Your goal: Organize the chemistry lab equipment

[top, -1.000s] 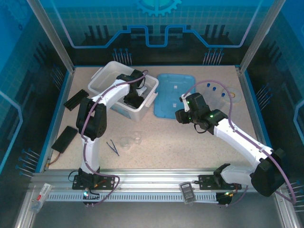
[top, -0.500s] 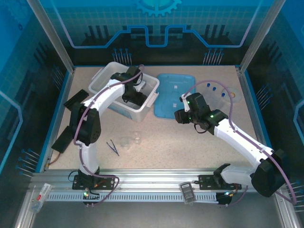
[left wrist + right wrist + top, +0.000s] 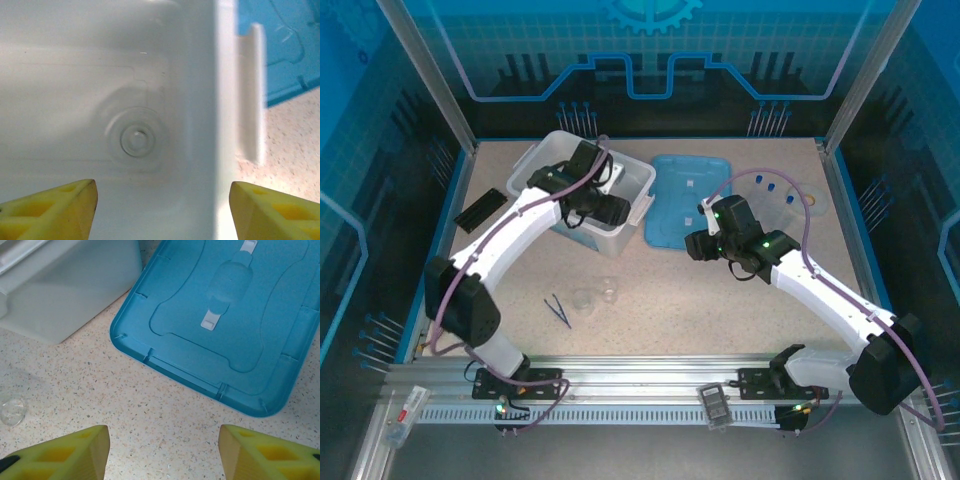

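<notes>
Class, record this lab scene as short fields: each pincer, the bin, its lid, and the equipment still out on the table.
Left pincer: open, over the white bin
Right pincer: open, above the table beside the lid
Lid: blue, off, flat right of the bin
Beakers: two, on the table
Tweezers: left of the beakers
Tubes: right of the lid

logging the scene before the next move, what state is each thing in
white bin: lid off, open
blue lid: flat on table beside bin
left hand: open, over the bin
right hand: open, empty, above table
beakers: on table, outside bin
tweezers: on table, outside bin
</notes>
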Tool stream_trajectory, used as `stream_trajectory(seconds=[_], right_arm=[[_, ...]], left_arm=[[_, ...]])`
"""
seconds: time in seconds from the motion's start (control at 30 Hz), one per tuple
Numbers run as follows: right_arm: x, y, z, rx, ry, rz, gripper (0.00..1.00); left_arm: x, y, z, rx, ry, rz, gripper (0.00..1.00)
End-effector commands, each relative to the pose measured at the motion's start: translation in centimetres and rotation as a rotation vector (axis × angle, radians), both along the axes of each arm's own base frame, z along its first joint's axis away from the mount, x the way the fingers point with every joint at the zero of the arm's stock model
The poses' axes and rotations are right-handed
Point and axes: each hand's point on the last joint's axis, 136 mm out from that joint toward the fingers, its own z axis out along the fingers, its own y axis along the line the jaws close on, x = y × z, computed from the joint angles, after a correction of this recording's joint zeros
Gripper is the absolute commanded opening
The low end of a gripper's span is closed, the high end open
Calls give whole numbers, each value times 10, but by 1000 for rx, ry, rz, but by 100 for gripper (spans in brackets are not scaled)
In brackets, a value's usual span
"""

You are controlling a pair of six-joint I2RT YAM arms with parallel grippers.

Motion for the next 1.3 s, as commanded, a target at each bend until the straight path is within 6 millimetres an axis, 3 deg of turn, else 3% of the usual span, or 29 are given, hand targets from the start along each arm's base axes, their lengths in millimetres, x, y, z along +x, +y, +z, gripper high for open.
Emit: stream_trajectory(seconds=[0.0, 0.23, 0.6, 0.77, 0.9, 1.13, 1.27], right_arm=[[4, 13, 15, 24, -39, 28, 60], [-2, 27, 18, -4, -69, 65, 58], [-13, 41, 9, -35, -73, 134, 54], [-15, 57, 6, -47, -76, 191, 57], [-17, 74, 3, -61, -79, 243, 68], [-16, 89, -2, -94, -70, 273, 69], [-15, 90, -6, -96, -59, 273, 68]], left_arm=[[-23, -7, 7, 22, -53, -6, 68], [-75, -14, -3, 61, -59, -46, 67], [-131, 33, -37, 84, -74, 108, 59], [-144, 52, -51, 88, -54, 198, 59], [-151, 59, -68, 92, -17, 242, 60], [-160, 66, -92, 82, 34, 310, 59], [-162, 65, -95, 61, 42, 315, 59]])
